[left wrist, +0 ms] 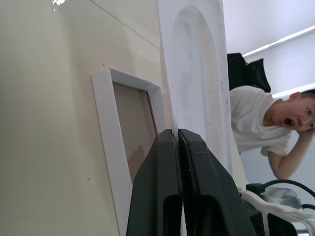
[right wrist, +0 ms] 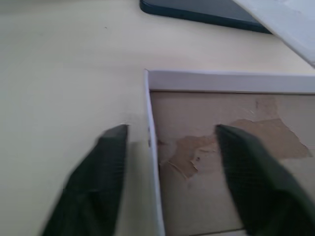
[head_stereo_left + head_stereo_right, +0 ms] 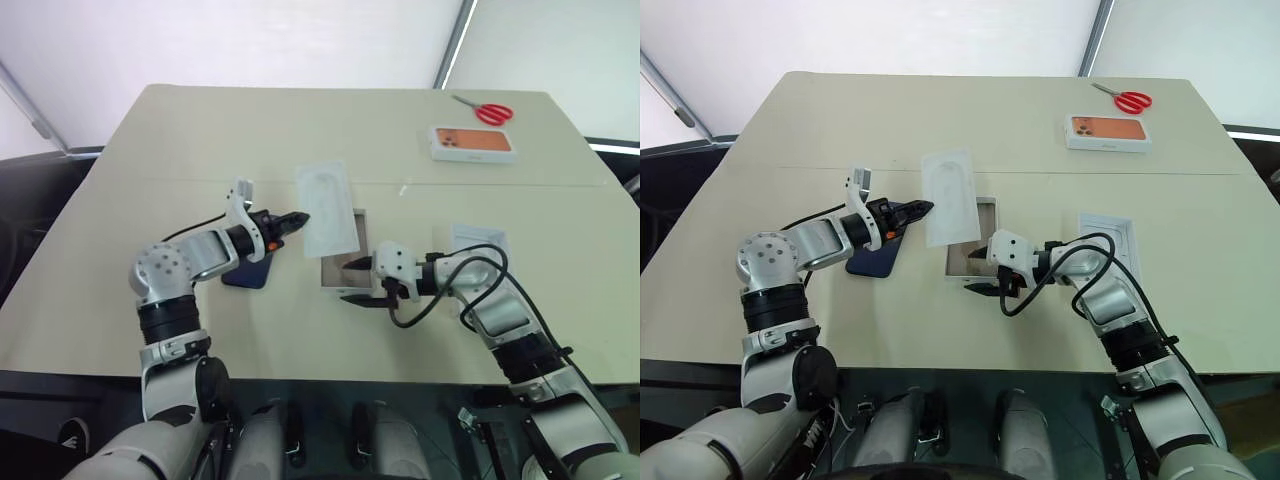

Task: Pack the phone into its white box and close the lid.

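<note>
My left gripper is shut on the edge of a flat white insert with an oval recess, which it holds tilted above the table. The insert covers part of the white box, an open tray with a brownish floor. The phone, dark navy, lies flat beside the box under my left forearm. At the box's near end my right gripper is open, one finger outside the wall and one inside. The lid rests to the right, white underside up.
A white box printed with an orange phone and red scissors lie at the far right of the table. A person in a white shirt is beyond the table. The near table edge runs just below both arms.
</note>
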Robot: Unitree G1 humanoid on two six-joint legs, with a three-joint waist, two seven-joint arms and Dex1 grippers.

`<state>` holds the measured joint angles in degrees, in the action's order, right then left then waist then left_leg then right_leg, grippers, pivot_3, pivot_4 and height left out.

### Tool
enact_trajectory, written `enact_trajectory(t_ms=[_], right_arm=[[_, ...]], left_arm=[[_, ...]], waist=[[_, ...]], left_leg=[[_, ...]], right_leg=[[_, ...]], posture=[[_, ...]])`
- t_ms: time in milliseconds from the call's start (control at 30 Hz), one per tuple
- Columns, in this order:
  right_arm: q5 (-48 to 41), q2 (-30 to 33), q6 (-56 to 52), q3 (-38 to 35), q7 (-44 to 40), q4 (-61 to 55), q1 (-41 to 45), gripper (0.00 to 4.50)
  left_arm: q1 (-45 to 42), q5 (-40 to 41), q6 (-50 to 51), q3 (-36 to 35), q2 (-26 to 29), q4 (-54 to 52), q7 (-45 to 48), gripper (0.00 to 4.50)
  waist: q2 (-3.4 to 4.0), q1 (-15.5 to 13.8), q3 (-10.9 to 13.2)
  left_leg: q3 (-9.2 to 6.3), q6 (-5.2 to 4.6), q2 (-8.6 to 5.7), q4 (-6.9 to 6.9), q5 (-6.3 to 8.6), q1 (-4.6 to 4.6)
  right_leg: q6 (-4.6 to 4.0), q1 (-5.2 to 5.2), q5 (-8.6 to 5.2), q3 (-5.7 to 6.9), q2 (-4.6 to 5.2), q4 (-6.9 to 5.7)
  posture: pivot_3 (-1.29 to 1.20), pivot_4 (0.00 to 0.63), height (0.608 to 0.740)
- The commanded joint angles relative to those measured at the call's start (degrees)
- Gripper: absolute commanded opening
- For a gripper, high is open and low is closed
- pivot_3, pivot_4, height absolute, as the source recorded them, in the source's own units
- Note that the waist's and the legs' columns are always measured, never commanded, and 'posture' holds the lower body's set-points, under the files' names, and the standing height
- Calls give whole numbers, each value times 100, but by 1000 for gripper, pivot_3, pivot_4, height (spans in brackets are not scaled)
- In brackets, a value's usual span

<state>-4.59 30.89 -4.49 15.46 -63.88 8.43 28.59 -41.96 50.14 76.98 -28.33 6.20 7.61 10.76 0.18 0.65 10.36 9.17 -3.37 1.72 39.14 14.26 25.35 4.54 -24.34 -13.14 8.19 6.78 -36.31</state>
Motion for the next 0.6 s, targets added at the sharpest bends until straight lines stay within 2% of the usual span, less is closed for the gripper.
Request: enact_trajectory(t_ms=[33, 267, 600], right_arm=[[-196, 398, -5, -313, -210, -530, -14, 4033], [-420, 1200, 70, -961, -337, -238, -84, 4033], [-178, 1250, 612, -1006, -113, 453, 23, 4033]], left_arm=[[47, 171, 51, 14, -10, -291, -75, 0], [313, 171, 186, 264, -51, -494, -68, 0], [185, -97, -31, 844, 74, 10, 216, 0]], waist=[[0, -4, 0], [-1, -4, 0], [-1, -10, 0]], left_leg=[[0, 0, -1, 0, 0, 0], [0, 0, -2, 1, 0, 0], [2, 0, -1, 1, 0, -1]], right_leg=[[0, 0, 0, 0, 1, 0], [0, 0, 0, -1, 2, 1], [0, 0, 0, 2, 0, 0]], posture=[[0, 150, 738], [0, 150, 738], [0, 150, 738]])
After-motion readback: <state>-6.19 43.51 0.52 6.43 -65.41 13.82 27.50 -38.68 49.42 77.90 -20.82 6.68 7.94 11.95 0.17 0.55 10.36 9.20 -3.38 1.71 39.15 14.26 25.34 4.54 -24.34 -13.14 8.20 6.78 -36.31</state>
